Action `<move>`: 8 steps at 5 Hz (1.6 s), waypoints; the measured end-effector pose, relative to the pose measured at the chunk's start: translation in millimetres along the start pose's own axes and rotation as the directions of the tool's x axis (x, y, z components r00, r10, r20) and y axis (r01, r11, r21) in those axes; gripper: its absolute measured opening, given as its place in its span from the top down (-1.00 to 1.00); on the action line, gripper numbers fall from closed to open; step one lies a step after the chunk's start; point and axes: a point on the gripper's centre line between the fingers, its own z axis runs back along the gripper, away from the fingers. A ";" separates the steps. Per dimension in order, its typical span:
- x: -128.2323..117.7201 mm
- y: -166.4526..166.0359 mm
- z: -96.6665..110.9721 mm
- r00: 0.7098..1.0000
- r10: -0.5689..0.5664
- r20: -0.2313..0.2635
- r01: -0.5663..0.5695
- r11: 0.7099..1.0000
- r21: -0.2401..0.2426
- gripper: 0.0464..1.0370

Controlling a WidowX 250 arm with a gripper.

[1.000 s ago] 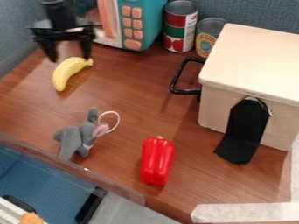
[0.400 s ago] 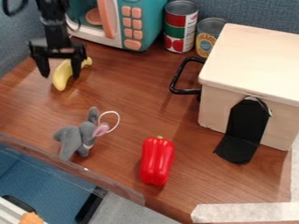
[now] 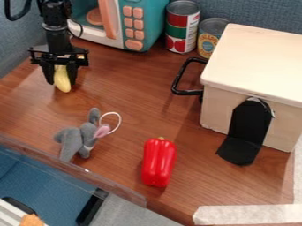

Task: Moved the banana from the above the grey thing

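One grey plush elephant [image 3: 72,140] lies between banana [image 3: 62,80] and table edge [image 3: 112,184].

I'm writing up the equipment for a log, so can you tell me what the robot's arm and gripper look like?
The arm is black, built of chunky jointed sections, with a black cable looping out beside it. The gripper is black too: a wide crossbar with two dark fingers below it.

You see printed labels [image 3: 191,31] on the tall can [image 3: 176,20] and the shorter can [image 3: 212,27], their wording unclear to you.
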 end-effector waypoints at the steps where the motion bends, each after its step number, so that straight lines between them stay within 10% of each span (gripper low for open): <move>1: -3.6 -9.7 25.2 0.998 -0.019 0.061 0.021 0.999 -0.032 -0.02; 6: -46.2 -128.4 26.0 0.978 -0.208 0.010 0.208 0.976 -0.067 -0.02; 7: -46.2 -123.0 15.2 0.979 -0.201 -0.018 0.200 0.978 -0.061 -0.17; 8: -48.2 -123.0 12.7 0.978 -0.208 -0.032 0.206 0.976 -0.065 -0.77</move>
